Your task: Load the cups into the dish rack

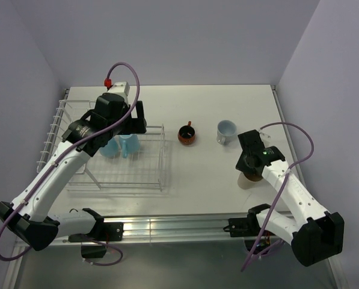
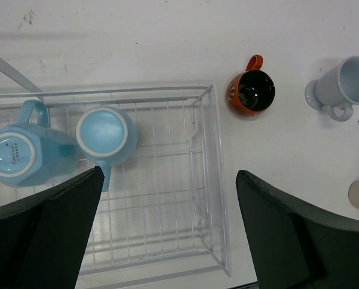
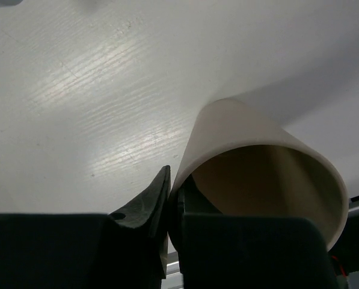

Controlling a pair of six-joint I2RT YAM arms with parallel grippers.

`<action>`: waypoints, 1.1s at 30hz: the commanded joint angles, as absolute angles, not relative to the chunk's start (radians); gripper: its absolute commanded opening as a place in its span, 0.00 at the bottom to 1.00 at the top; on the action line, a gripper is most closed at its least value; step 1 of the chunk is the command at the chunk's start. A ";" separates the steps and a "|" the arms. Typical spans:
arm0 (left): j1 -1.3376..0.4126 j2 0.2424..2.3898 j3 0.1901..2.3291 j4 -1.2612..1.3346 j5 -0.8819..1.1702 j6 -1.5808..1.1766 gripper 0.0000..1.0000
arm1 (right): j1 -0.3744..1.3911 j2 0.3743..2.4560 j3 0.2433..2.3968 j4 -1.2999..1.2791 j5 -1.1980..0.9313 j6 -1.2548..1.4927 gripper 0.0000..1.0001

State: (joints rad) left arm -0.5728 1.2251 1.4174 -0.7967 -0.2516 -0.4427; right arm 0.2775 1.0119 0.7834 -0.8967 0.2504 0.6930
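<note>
- I am reading one printed mark: a small dark stamp on the blue base of the left blue mug [image 2: 21, 158]. It is too small for me to make out the words.
- That mug and a second blue mug [image 2: 106, 135] are sitting side by side in the left part of the dish rack [image 2: 210, 180], both seemingly bottom-up, though I am judging that from the left wrist view alone.
- Bare wire bars are showing across the rack's right part, straight below the left gripper [image 2: 168, 174], whose jaws are standing wide apart and holding nothing.
- The red-orange mug [image 2: 251, 91] is standing on the table [image 1: 215, 192] just beyond the rack's right edge, handle pointing away from me. The pale grey-blue mug [image 2: 347, 84] is standing farther right, apart from it.
- The right gripper [image 3: 172, 194] is pinching the wall of the cream mug [image 3: 245, 138], one finger inside the rim and one outside, with the jaws closed hard on it.
- That mug is sitting near the table's right side, well apart from the rack. From above, the gripper is covering most of it, and the left wrist view is cutting it off at the frame edge.
- The right wrist view is showing the mug's mouth tilted toward the lens. I am not finding its handle there.
</note>
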 commanded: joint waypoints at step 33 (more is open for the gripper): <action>-0.454 1.134 1.146 0.170 0.758 -0.776 0.99 | 0.284 1.088 1.023 0.514 -0.942 1.405 0.00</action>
